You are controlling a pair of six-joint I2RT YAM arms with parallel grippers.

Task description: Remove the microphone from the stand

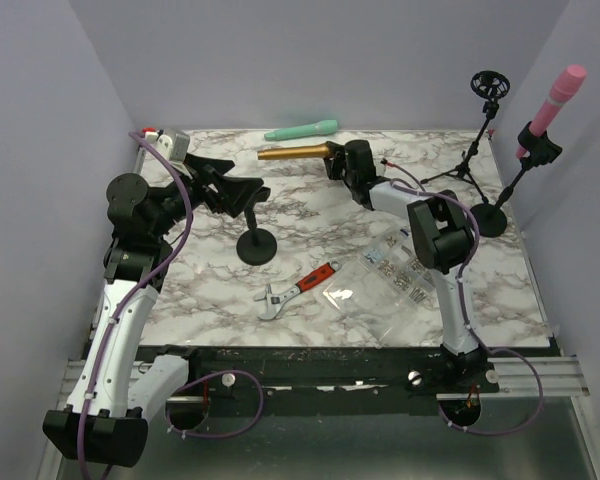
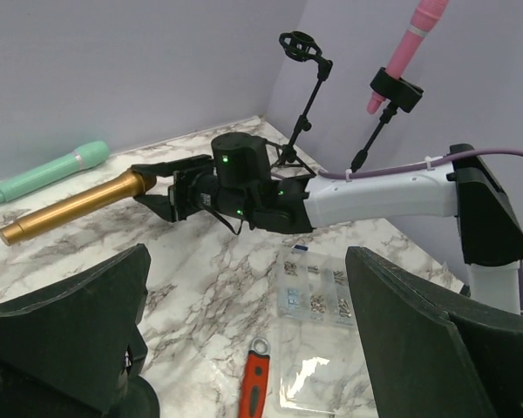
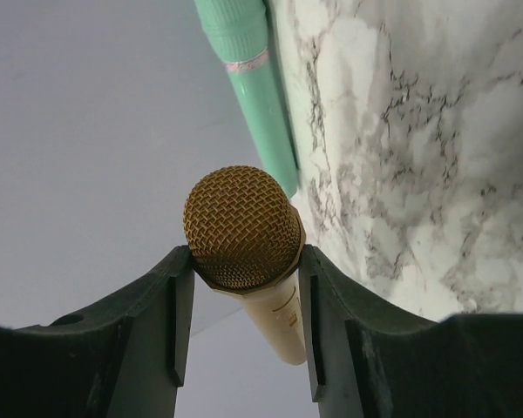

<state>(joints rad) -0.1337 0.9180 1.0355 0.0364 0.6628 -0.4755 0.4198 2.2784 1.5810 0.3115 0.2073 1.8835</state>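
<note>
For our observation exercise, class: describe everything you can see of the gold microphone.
The gold microphone is a handheld type with a metallic-looking gold body, a rounded mesh head and a plain tapering handle. It is roughly level over the far part of the marble table, handle pointing left in the top view. The right gripper is shut on it at the head, its fingers pressing both sides. Its tail does not touch the table.

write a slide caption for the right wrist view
Right gripper clamps the gold mesh-headed microphone, with a mint-green microphone behind.
</note>
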